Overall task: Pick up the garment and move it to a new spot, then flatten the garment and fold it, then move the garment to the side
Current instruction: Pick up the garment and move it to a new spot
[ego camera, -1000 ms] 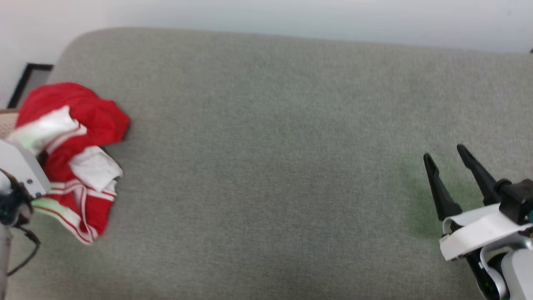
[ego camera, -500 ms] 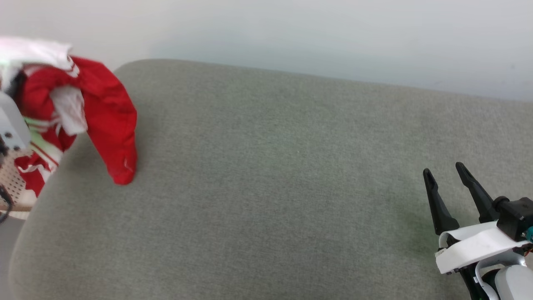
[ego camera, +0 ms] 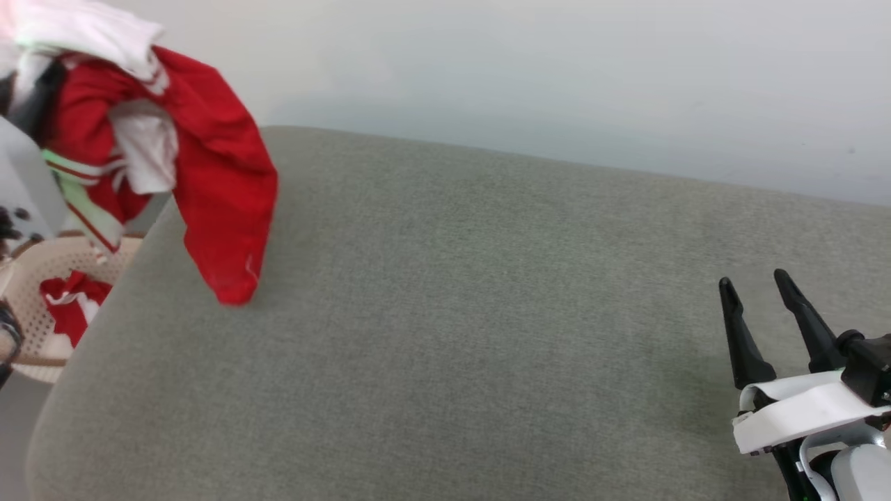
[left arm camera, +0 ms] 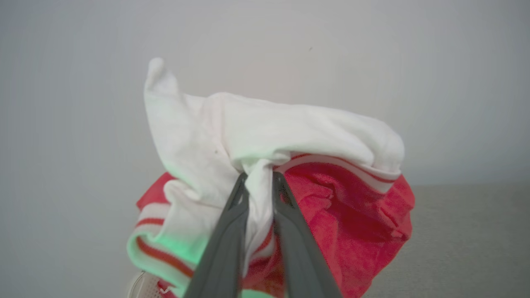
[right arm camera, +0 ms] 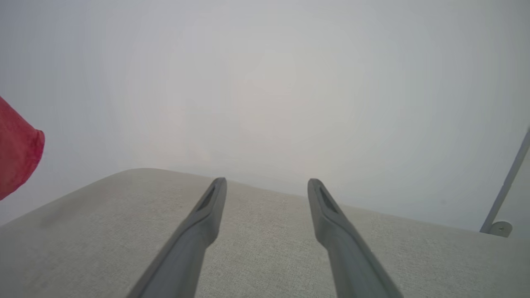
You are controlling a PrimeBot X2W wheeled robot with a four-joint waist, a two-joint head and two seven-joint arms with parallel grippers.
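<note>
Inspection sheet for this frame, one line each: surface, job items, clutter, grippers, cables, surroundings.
surface: grey upholstered surface, rounded left end, nothing lying on it.
job's things: garment, red with white sleeve ends, bunched and hanging in the air at the upper left; cannot tell whether its lowest fold touches the surface.
clutter: perforated basket beside the surface's left end, with a red-and-white cloth inside.
grippers: left gripper shut on a white fold of the garment; right gripper open, holding nothing, over the surface's right part.
cables: pale loop, perhaps a cable, at the right wrist.
surroundings: plain pale wall; metal pole at the right.
</note>
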